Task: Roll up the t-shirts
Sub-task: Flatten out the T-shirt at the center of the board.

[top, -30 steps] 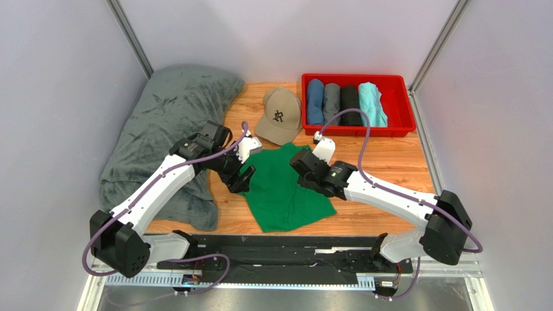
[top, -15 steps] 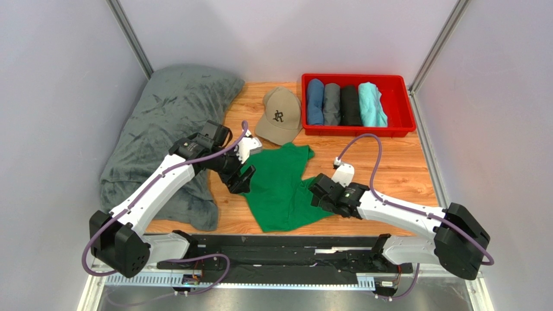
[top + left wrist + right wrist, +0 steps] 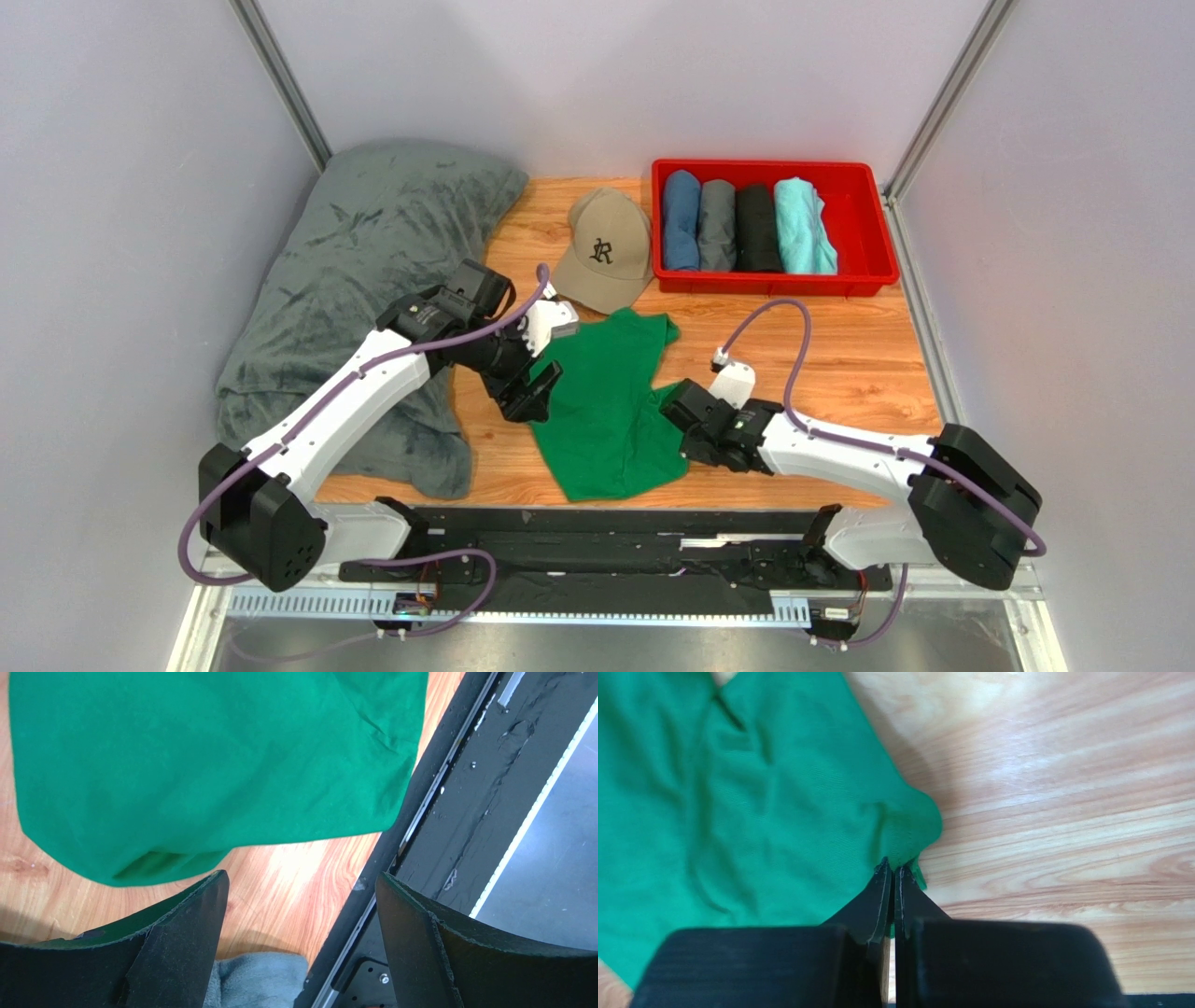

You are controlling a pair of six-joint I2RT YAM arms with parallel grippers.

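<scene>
A bright green t-shirt [image 3: 603,406] lies rumpled and flat on the wooden table, between the two arms. My right gripper [image 3: 687,427] is low at the shirt's right edge. In the right wrist view its fingers [image 3: 892,866] are shut, pinching a fold of the green t-shirt [image 3: 738,812] at that edge. My left gripper [image 3: 540,392] hovers over the shirt's left edge. In the left wrist view it stands wide open [image 3: 302,882] with nothing between the fingers, and the green t-shirt [image 3: 210,763] lies beyond them. Several rolled t-shirts [image 3: 748,224] lie in a red tray [image 3: 870,273].
A tan cap [image 3: 606,249] sits just behind the green shirt. A big dark-grey blanket [image 3: 358,266] covers the table's left side, under the left arm. The black base rail [image 3: 603,525] runs along the near edge. Grey walls close in both sides.
My right gripper came down to the shirt's near right edge and shut on the edge. The left gripper shifted slightly right.
</scene>
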